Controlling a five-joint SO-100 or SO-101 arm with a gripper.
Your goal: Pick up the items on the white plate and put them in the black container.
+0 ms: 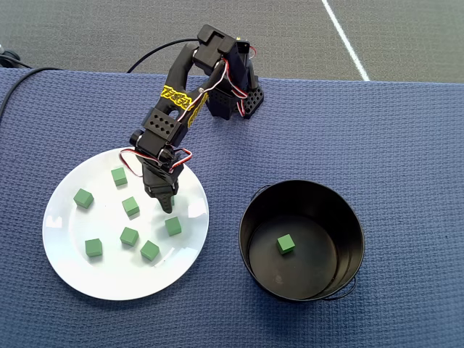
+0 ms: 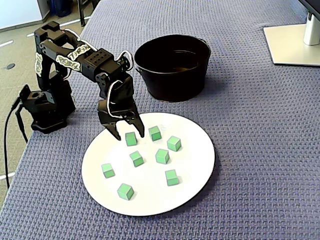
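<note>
Several small green cubes (image 1: 130,206) lie scattered on the white plate (image 1: 101,279), which also shows in the fixed view (image 2: 195,170). My gripper (image 2: 128,133) hangs low over the plate's edge nearest the arm, with its jaws open. In the fixed view one green cube (image 2: 131,139) sits between and just in front of the fingertips. In the overhead view my gripper (image 1: 167,201) hides most of that cube. The black container (image 1: 250,217) stands beside the plate with one green cube (image 1: 285,243) on its floor. It also shows in the fixed view (image 2: 172,82).
The arm's base (image 2: 45,110) stands at the edge of the blue cloth (image 1: 406,145), with a cable (image 2: 7,145) trailing off it. A grey monitor foot (image 2: 295,45) sits on the cloth beyond the container.
</note>
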